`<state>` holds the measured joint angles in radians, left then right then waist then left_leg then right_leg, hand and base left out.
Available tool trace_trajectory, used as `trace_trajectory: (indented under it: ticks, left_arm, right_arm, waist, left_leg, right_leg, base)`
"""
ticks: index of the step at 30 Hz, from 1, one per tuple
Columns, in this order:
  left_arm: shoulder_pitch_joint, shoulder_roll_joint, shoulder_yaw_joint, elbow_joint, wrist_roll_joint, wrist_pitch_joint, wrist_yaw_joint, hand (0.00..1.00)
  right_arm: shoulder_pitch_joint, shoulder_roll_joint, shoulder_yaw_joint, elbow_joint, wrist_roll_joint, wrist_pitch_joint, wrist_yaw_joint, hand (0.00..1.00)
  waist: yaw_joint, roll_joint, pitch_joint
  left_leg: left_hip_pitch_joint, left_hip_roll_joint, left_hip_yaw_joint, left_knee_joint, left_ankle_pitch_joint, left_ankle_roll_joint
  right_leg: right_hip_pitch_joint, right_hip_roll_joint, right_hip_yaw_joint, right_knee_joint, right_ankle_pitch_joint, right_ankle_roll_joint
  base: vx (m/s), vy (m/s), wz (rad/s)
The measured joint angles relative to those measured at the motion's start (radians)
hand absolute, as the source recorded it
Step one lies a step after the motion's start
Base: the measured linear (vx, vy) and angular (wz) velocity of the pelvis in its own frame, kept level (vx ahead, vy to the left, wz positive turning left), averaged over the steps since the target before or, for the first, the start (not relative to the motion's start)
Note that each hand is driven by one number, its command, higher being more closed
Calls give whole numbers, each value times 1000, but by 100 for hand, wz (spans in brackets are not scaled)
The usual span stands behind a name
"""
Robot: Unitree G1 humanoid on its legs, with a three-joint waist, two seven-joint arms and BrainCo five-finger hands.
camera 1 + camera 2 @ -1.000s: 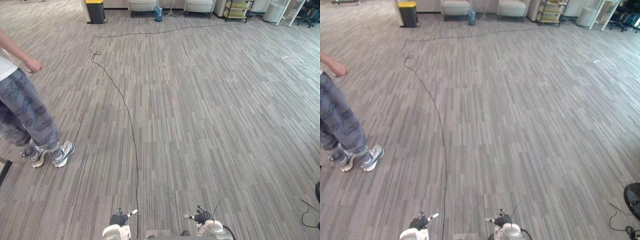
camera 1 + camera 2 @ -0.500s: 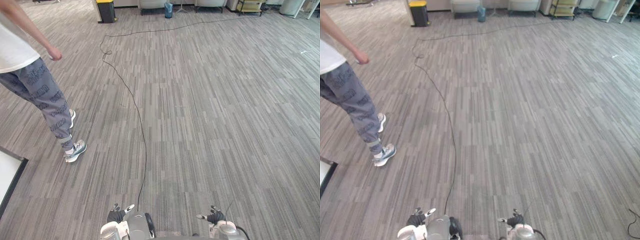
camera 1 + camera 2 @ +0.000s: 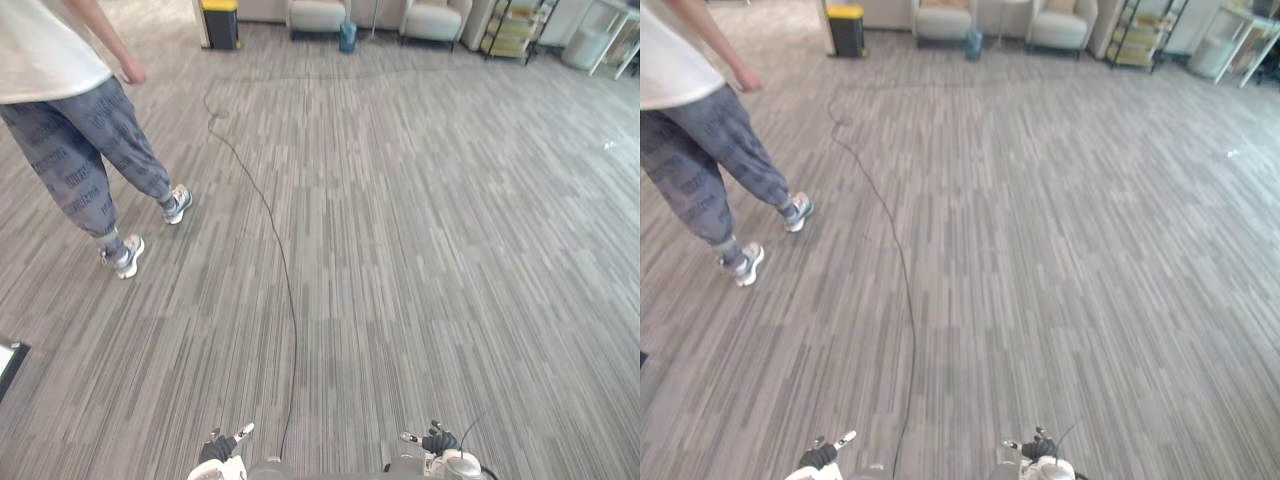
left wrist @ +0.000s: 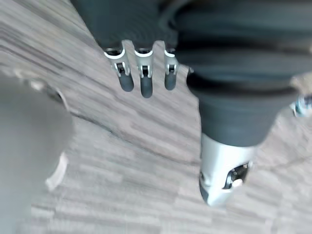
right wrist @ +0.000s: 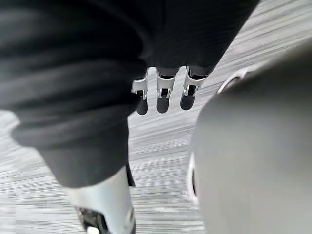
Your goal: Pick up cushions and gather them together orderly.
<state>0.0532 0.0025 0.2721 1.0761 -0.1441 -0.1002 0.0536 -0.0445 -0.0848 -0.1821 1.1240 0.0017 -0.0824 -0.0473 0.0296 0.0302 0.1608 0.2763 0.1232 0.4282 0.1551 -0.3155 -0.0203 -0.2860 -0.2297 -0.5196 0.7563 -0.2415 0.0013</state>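
No cushion appears on the grey striped carpet (image 3: 400, 250) ahead of me. My left hand (image 3: 222, 447) hangs low at the near edge of the floor, and its fingers (image 4: 141, 73) are straight and relaxed with nothing in them. My right hand (image 3: 432, 441) hangs low on the other side. Its fingers (image 5: 163, 90) are relaxed too and hold nothing.
A person (image 3: 70, 120) in a white top and patterned grey trousers walks on the left. Along the far wall stand a yellow-topped black bin (image 3: 220, 22), two pale armchairs (image 3: 318, 14), a small blue bin (image 3: 347, 36) and a shelf cart (image 3: 510, 30).
The camera has shifted, so the whole floor sits differently. The person has taken steps along the left side, away from me. Both hands stay low and empty.
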Motion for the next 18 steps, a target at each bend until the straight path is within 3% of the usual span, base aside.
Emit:
trace_trajectory:
  ticks: [2,3,4,5,6,7,8,9,10,11,12,13,15,16,18]
  left_arm:
    - [-10,3,-18,10,7,0,-4,0]
    - [-13,8,-15,15,7,0,-11,0]
    - [-12,18,-12,15,7,-1,-13,0]
    - [-19,10,4,30,7,-1,-15,0]
    - [-19,-17,26,38,7,-1,-15,0]
    - [-11,-31,26,37,7,-1,-15,0]
    - [-15,-40,26,38,7,-1,-14,0]
    - [-15,-45,26,41,6,-1,-14,0]
    - [-17,-46,26,36,6,-1,-15,0]
    - [-20,-47,27,36,5,-2,-15,0]
    - [-24,-43,28,33,5,-3,-16,0]
    - [-22,-32,36,20,5,-8,-16,0]
    - [-16,-17,43,-9,4,-18,-15,0]
    - [-7,-12,43,-31,3,-23,-15,0]
    - [-7,-19,36,-61,3,-23,-17,0]
  right_arm:
    - [-11,1,2,-19,3,-1,3,0]
    - [-14,4,2,-17,9,0,6,0]
    - [-13,10,3,-15,18,1,7,0]
    - [-22,5,0,-16,29,1,10,0]
    - [-34,-10,-1,-15,30,0,10,0]
    - [-42,-21,-2,-15,27,0,11,0]
    - [-44,-28,-14,-13,19,0,10,0]
    - [-44,-28,-21,-9,18,1,8,0]
    - [-43,-30,-21,0,18,6,3,0]
    - [-43,-29,-17,6,18,12,0,0]
    - [-39,-29,-7,18,17,15,-4,0]
    - [-38,-25,1,39,17,15,-7,0]
    - [-29,-10,10,68,18,21,-12,0]
    - [-30,-8,21,72,18,23,-13,0]
    - [-27,-8,19,72,17,22,-14,0]
  waist:
    - [-25,2,11]
    - [-27,-10,19]
    - [-27,-32,26]
    - [-30,-18,36]
    - [-29,27,25]
    - [-26,53,24]
    - [-27,74,16]
    - [-26,82,17]
    - [-23,95,22]
    - [-20,104,30]
    - [-21,107,45]
    - [-15,88,57]
    - [-4,47,58]
    - [9,31,55]
    - [28,34,54]
  left_leg:
    - [60,7,-9,-57,5,-8]
    - [99,-5,-18,-78,5,-8]
    - [146,-26,-35,-94,4,-8]
    - [202,-15,-59,-106,7,-12]
    - [209,27,-68,-76,25,-42]
    - [188,65,-93,-1,28,-46]
    - [102,123,-144,186,46,-76]
    - [35,158,-181,329,97,-97]
    - [-43,209,-202,503,195,-94]
    - [-96,251,-194,638,217,-100]
    - [-156,302,-157,800,148,-87]
    - [-194,301,-130,859,94,-86]
    - [-291,266,-64,830,22,-72]
    - [-366,238,-37,744,-6,-55]
    - [-484,151,-50,447,8,-43]
  right_leg:
    - [-44,65,-10,-388,142,26]
    - [-44,74,13,-509,204,39]
    - [-39,68,49,-585,228,51]
    - [-40,78,88,-512,342,-14]
    - [-68,94,88,-397,290,-57]
    - [-77,107,80,-338,230,-70]
    - [-74,122,60,-307,170,-73]
    - [-59,141,54,-311,145,-76]
    - [-16,183,53,-344,126,-82]
    - [37,220,62,-386,115,-87]
    - [134,269,71,-463,108,-96]
    - [222,286,89,-520,105,-98]
    - [346,291,117,-611,105,-91]
    - [391,291,138,-651,105,-75]
    - [449,278,173,-693,87,-53]
  base:
    - [585,-136,42]
    - [356,-104,46]
    - [639,-206,39]
    - [631,-222,29]
    - [754,-293,12]
    - [610,-308,0]
    - [610,-341,-5]
    - [603,-320,-12]
    - [593,-230,-18]
    - [600,-164,-22]
    - [598,-138,-20]
    - [575,-117,-16]
    - [558,-91,-23]
    - [474,-45,-49]
    - [463,62,-72]
